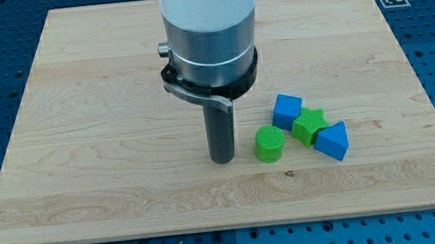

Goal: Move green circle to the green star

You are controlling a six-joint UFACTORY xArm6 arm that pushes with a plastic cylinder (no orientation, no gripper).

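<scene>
Green circle (269, 143), a small, rigid, likely light ridged plastic puck on the wooden surface (103, 101), sits just left of the green star (309, 124); no pincer here, so my tip (222, 160), close on the circle's left, should push that flank squarely.

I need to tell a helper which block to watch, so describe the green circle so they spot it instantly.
On the wooden board, find the block cluster right of centre. The green circle is its leftmost piece, just right of my tip: the only round block, unlike the green star.
</scene>
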